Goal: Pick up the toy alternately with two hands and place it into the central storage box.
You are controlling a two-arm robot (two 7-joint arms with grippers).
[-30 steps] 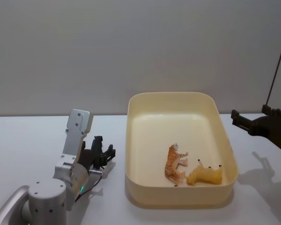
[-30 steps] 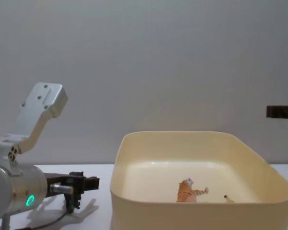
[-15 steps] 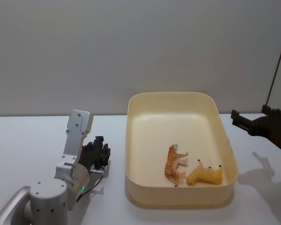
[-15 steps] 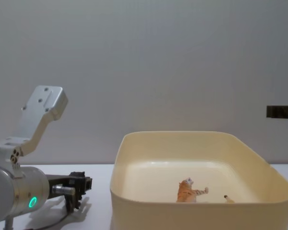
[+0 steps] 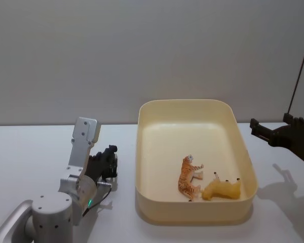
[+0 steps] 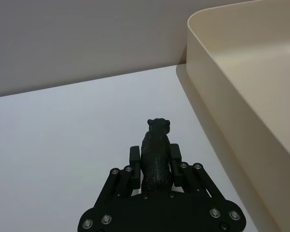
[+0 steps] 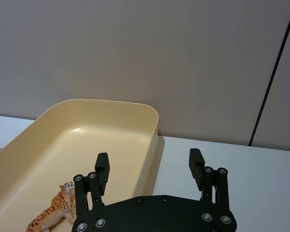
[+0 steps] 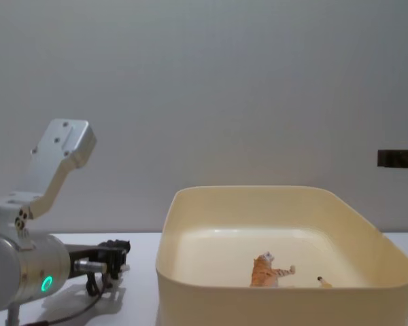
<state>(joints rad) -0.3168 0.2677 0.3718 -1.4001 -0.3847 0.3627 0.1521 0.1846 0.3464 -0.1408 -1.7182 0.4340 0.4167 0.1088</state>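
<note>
A small black toy animal [image 6: 155, 152] is clamped between the fingers [image 6: 134, 155] of my left gripper [image 6: 154, 157], which is shut on it. That gripper [image 5: 107, 163] sits low over the white table, just left of the central storage box [image 5: 192, 107], and appears in the chest view [image 8: 114, 252] too. I cannot tell whether the toy touches the table. My right gripper [image 7: 150, 164] hangs open and empty to the right of the box [image 7: 111, 104], above the table [image 5: 274, 133].
Inside the box lie an orange striped tiger [image 5: 189, 178] and a yellow animal figure [image 5: 222, 189], both near its front. The tiger [image 8: 266, 269] shows over the box's front wall [image 8: 285, 292]. A silver left arm with a green light [image 8: 46, 283] fills the lower left.
The left gripper's fingers, spread around the black toy a second ago, have closed on it. The gripper has stayed low. The right arm has not moved.
</note>
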